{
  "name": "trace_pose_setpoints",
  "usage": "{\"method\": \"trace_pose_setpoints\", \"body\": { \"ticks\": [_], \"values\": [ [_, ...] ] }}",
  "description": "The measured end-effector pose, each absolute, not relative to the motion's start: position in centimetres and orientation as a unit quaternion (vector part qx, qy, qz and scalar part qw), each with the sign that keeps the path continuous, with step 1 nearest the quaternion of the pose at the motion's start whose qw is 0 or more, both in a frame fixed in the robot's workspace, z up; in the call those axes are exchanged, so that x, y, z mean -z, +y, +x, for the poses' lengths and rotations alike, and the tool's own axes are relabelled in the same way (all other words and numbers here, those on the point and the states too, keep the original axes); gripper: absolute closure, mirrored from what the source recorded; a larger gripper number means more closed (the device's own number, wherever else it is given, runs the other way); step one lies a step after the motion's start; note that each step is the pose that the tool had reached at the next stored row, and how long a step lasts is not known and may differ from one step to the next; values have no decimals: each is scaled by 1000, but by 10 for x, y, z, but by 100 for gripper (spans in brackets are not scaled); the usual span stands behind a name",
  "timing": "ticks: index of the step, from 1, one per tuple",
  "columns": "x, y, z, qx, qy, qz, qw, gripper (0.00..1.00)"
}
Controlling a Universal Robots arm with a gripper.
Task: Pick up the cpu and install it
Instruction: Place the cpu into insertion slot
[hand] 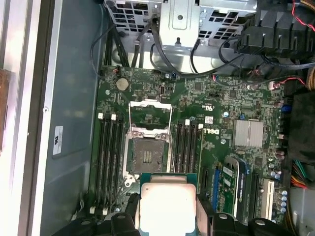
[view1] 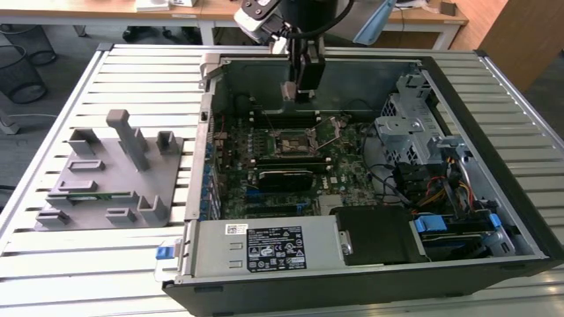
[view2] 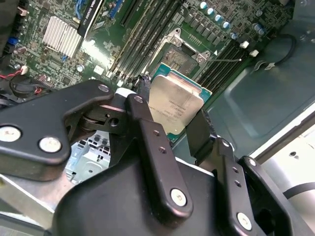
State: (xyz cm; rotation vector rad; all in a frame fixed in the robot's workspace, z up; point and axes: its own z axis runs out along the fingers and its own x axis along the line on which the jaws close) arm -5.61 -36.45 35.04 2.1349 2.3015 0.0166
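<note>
Gripping the cpu (view2: 174, 105) (hand: 167, 206) by two opposite edges in both wrist views. It is a small flat square chip with a silver-grey metal top and a thin green rim, sitting clamped between the black metal fingers (view2: 152, 142) of the gripper (hand: 167, 211). Hanging clear of the green motherboard (hand: 216, 123) and not touching it. Hovering just beside the black square socket (hand: 146, 155), with its metal frame lifted open and long black memory slots (hand: 109, 152) flanking it. In the exterior view, reaching the gripper (view1: 300, 92) down into the open black computer case (view1: 458, 132), over its far half, with a grey moulded fixture tray (view1: 105, 172) lying on the white slatted table (view1: 132, 66), just beside the case on the exterior view's left.
</note>
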Motion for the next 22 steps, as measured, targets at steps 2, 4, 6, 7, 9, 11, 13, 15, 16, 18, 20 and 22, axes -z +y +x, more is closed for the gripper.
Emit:
{"method": "trace_pose_setpoints", "body": {
  "ticks": [2, 4, 6, 7, 9, 11, 13, 15, 16, 18, 20, 22],
  "values": [
    [-349, -364, -56, -5, 734, 679, 1, 46],
    [-349, -364, -56, -5, 735, 678, 1, 46],
    [-348, -364, -56, -5, 736, 677, 1, 46],
    [-347, -364, -56, -5, 736, 677, 1, 46],
    [-347, -364, -56, -5, 736, 677, 1, 46],
    [-346, -364, -56, -5, 737, 676, 1, 46],
    [-345, -364, -55, -5, 737, 676, 1, 46],
    [-343, -364, -55, -5, 737, 676, 1, 46],
    [-342, -364, -55, -5, 737, 676, 1, 46],
    [-341, -364, -55, -5, 737, 676, 1, 46],
    [-340, -364, -55, -5, 738, 675, 1, 46],
    [-339, -364, -55, -5, 738, 675, 1, 46]
  ]
}}
